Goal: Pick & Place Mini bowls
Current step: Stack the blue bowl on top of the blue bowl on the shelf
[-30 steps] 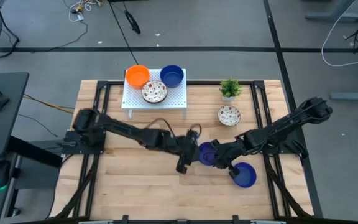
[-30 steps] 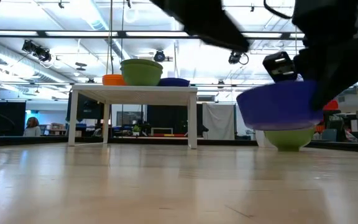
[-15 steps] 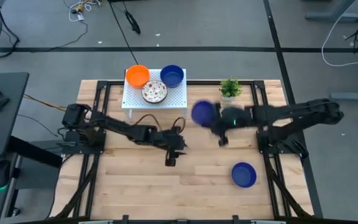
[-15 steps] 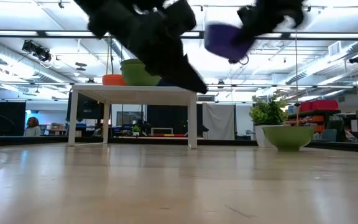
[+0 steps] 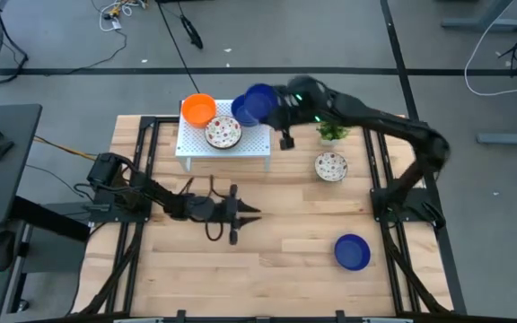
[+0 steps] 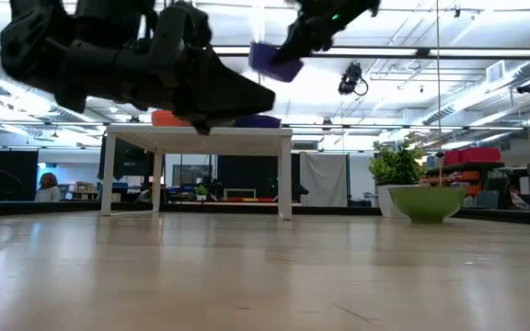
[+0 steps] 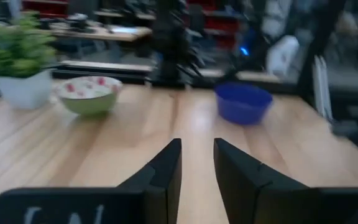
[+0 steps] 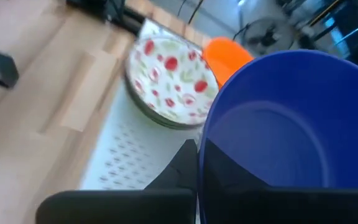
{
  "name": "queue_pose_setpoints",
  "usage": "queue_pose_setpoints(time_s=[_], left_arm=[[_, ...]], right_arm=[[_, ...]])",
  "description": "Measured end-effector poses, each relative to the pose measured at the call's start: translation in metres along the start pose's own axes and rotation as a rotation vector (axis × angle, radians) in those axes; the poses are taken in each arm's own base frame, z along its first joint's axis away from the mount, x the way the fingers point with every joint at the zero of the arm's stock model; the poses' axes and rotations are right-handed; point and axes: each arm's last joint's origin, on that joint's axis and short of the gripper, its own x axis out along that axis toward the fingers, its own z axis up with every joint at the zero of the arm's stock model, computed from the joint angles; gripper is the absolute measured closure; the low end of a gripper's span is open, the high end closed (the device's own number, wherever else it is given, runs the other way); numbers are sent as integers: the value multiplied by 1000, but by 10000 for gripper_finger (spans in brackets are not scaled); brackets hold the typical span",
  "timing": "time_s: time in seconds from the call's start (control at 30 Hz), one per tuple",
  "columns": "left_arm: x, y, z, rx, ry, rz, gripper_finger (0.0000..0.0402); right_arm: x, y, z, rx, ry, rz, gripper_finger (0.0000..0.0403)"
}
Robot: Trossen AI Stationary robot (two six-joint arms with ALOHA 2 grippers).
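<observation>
The white perforated rack (image 5: 223, 141) at the far side of the wooden table (image 5: 267, 269) served as landmark. Nearest the front edge, well away from the rack toward the right, a blue mini bowl (image 5: 353, 252) sat alone on the boards. Closer to the rack, on the near left, the left gripper (image 5: 246, 215) hung low over bare wood; its wrist view showed the two fingers (image 7: 164, 169) a narrow gap apart, with nothing between them. To the right of the rack a red-speckled white bowl (image 5: 330, 166) rested on the table, and just beyond it stood the small green potted plant (image 5: 332, 128).

On the rack itself a second red-speckled bowl (image 5: 223, 133) lay at the near middle, an orange bowl (image 5: 198, 109) at the far left corner, and a blue bowl's rim (image 5: 238, 110) showed at the far right. Above that far right corner the right gripper (image 5: 272, 106) was clamped on the wall of another blue bowl (image 8: 284, 130), holding it in the air, tilted, over the rack's top.
</observation>
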Motion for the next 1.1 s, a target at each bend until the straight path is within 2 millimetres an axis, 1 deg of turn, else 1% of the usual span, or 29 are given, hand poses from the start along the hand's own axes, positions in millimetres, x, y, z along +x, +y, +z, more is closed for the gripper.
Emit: queue_pose_setpoints(time_s=[0.07,0.17,0.23,0.33,0.47,0.57,0.67,0.93,1.1], left_arm=[[-4,2,-1,-46,-23,27,309],[-5,3,-4,-62,-6,41,316],[-5,3,-4,-63,-7,38,318],[-5,2,-4,-63,-4,31,319],[-6,0,-5,-60,7,3,319],[-6,0,-5,-60,11,-21,319],[-6,-1,-5,-60,12,-27,319],[-6,-1,-5,-60,11,-27,319],[-6,-1,-5,-60,11,-27,319]], right_arm=[[13,-16,-3,4,42,26,401],[33,-32,-10,6,118,74,401],[44,-39,-13,-3,153,111,401],[57,-48,-19,2,159,152,401],[72,-58,-30,22,169,164,401],[78,-62,-39,45,148,198,401],[78,-64,-44,65,147,209,400],[79,-62,-43,74,147,216,368],[79,-60,-44,79,158,230,358]])
